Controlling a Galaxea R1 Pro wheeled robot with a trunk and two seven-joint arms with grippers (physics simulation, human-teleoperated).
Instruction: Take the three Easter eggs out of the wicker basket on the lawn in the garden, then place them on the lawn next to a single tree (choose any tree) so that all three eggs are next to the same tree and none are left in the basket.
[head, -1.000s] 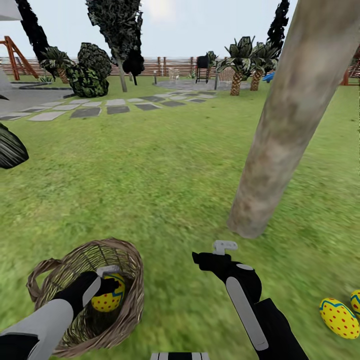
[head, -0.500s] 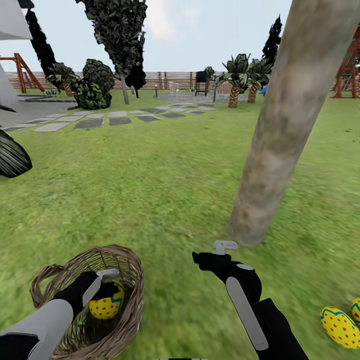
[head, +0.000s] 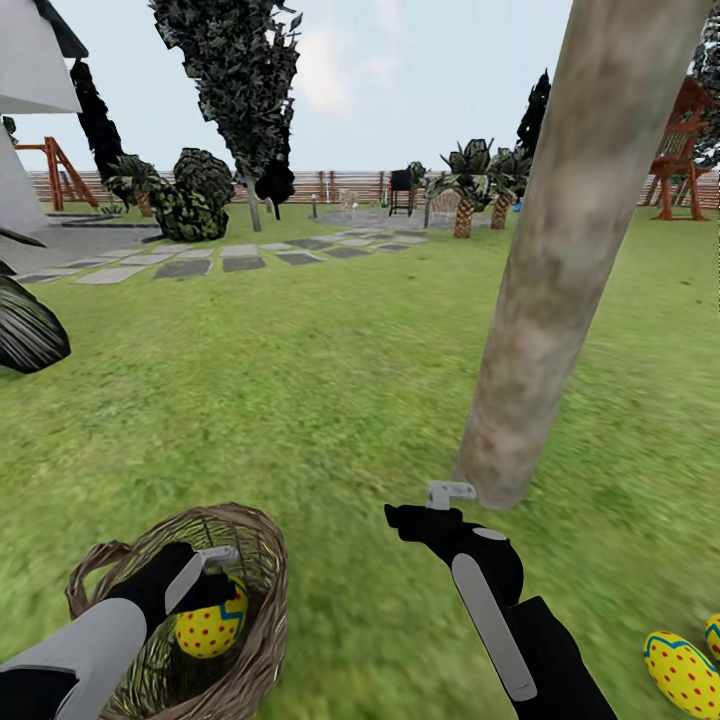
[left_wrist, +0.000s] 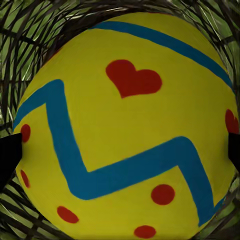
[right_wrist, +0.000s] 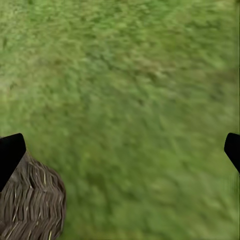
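Broadly, the lawn is laid open around the tree, whose pale leaning trunk is rooted just beyond the right claw — held spread and empty over grass. Two Easter eggs are already set near that trunk. The wicker basket is entered by the left claw, closed around the last egg — yellow, red-dotted, blue zigzagged — seemingly for lifting out.

Blurred green lawn; brown woven wicker basket edge at corner; dark hand fingertips spread wide apart
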